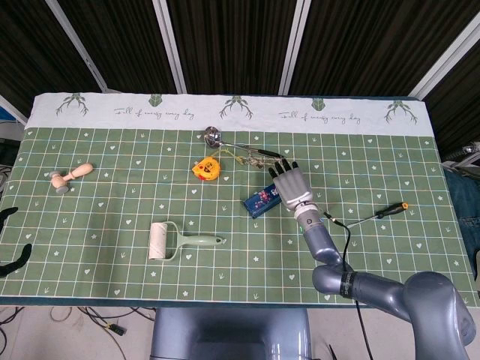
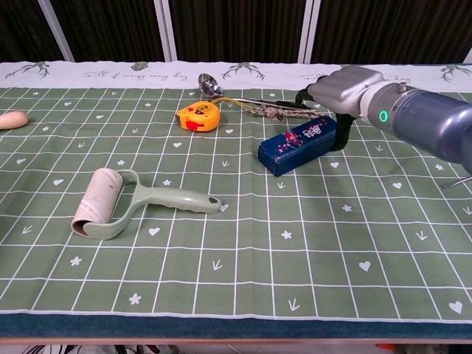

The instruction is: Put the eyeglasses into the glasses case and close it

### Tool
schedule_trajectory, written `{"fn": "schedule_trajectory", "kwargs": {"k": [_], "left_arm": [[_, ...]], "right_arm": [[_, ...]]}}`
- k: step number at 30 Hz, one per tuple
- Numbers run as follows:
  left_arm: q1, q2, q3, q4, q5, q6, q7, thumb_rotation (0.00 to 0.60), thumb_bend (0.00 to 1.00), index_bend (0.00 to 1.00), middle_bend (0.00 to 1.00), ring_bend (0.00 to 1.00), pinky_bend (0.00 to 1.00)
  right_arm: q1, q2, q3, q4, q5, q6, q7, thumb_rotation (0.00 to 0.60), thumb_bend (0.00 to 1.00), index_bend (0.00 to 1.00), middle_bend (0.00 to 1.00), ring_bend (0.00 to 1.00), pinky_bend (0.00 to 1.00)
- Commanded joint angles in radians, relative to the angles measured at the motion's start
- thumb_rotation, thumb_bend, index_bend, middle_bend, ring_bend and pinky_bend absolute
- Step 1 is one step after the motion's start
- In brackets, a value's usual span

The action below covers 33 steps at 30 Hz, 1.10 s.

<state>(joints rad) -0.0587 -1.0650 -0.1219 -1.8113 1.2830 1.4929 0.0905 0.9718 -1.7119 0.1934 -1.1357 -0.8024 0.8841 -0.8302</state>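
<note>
On the green checked surface [image 1: 112, 225], a lint roller [image 2: 110, 203] lies well left of the closed blue glasses case [image 2: 302, 146]. A yellow tape measure [image 2: 199, 116] sits up-left of the case. The right hand [image 2: 341, 92] hovers at the case's right end, fingers apart, grasping nothing. The eyeglasses cannot be made out.

The glasses case [image 2: 303, 145] lies closed mid-table. From it: tape measure [image 2: 199, 116] left and behind, ladle [image 2: 209, 84] behind, lint roller [image 2: 118, 201] front-left, screwdriver [image 1: 379, 214] right, wooden stamp [image 1: 69, 177] far left, right hand [image 2: 341, 92] over its right end.
</note>
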Motion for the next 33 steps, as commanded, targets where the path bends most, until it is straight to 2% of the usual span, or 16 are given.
{"fn": "schedule_trajectory", "kwargs": {"k": [1, 9, 22, 23, 25, 28, 33], "left_arm": [[-0.001, 0.0, 0.0, -0.001, -0.001, -0.001, 0.003, 0.6, 0.31, 0.19, 0.0, 0.0, 0.0], [-0.001, 0.0, 0.0, 0.0, -0.002, -0.002, 0.003, 0.6, 0.31, 0.19, 0.0, 0.0, 0.0], [-0.001, 0.001, 0.002, 0.0, 0.0, -0.005, 0.002, 0.6, 0.31, 0.19, 0.0, 0.0, 0.0], [-0.001, 0.001, 0.002, 0.0, -0.001, -0.005, 0.002, 0.6, 0.31, 0.19, 0.0, 0.0, 0.0], [-0.001, 0.001, 0.002, -0.001, -0.001, -0.005, 0.003, 0.6, 0.31, 0.19, 0.0, 0.0, 0.0], [-0.001, 0.002, 0.002, -0.001, -0.002, -0.006, 0.002, 0.6, 0.31, 0.19, 0.0, 0.0, 0.0], [-0.002, 0.003, 0.002, -0.003, -0.004, -0.008, 0.005, 0.6, 0.31, 0.19, 0.0, 0.0, 0.0]], "right_arm": [[0.004, -0.004, -0.01, 0.032, -0.02, -0.029, 0.03, 0.6, 0.27, 0.2, 0.13, 0.09, 0.22], [0.008, -0.03, -0.014, 0.096, -0.065, -0.054, 0.091, 0.6, 0.37, 0.35, 0.13, 0.1, 0.22], [0.01, -0.043, -0.015, 0.123, -0.082, -0.058, 0.099, 0.6, 0.39, 0.45, 0.13, 0.1, 0.22], [0.009, -0.043, -0.015, 0.124, -0.084, -0.055, 0.098, 0.6, 0.39, 0.44, 0.13, 0.1, 0.22], [0.007, -0.042, -0.014, 0.122, -0.086, -0.053, 0.1, 0.6, 0.38, 0.36, 0.13, 0.1, 0.22], [0.004, -0.035, -0.015, 0.116, -0.085, -0.049, 0.095, 0.6, 0.3, 0.17, 0.13, 0.1, 0.22], [-0.009, -0.01, -0.013, 0.079, -0.081, -0.01, 0.069, 0.6, 0.25, 0.04, 0.13, 0.1, 0.22]]}}
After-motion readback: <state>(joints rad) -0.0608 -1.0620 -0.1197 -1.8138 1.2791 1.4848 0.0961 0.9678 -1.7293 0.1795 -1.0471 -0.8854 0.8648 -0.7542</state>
